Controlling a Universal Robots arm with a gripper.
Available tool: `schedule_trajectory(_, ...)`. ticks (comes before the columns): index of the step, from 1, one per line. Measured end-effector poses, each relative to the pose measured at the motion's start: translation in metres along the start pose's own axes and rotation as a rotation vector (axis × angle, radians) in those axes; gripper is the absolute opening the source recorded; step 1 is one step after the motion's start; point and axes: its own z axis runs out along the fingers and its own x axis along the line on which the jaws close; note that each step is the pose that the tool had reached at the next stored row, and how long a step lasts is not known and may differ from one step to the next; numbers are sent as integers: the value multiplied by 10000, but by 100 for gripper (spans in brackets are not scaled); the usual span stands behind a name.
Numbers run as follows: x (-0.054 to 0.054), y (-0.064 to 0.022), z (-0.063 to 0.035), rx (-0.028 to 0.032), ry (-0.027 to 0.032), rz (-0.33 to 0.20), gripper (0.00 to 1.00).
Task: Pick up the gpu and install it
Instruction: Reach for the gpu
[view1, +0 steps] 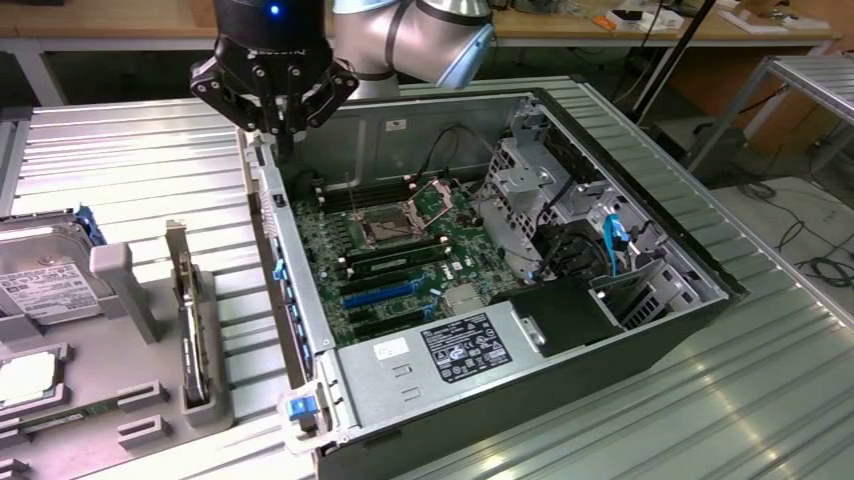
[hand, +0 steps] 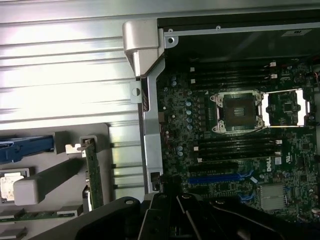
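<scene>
In the exterior view, an open computer case (view1: 400, 135) is seen lying on the ribbed metal table (view1: 134, 160). Inside the case a motherboard (view1: 400, 250) with an empty CPU socket (view1: 380, 228), black memory slots (view1: 394, 262) and a power supply (view1: 454, 345) is held. The pincer (view1: 282, 128) is pressed together, pinching nothing, above the case's far corner. A grey tray (view1: 127, 290) is set beside the case, to the exterior view's left of it. In the tray the gpu (view1: 195, 330) is stood on edge and a hard drive (view1: 34, 285) is laid.

In the wrist view, the gpu (hand: 94, 172) is seen upright in its tray slot just outside the case wall. A blue expansion slot (hand: 220, 177) is seen inside the case.
</scene>
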Motion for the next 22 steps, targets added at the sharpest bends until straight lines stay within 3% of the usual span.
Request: schedule_trajectory(22, 267, -20, -7, 0, 0, 1, 11)
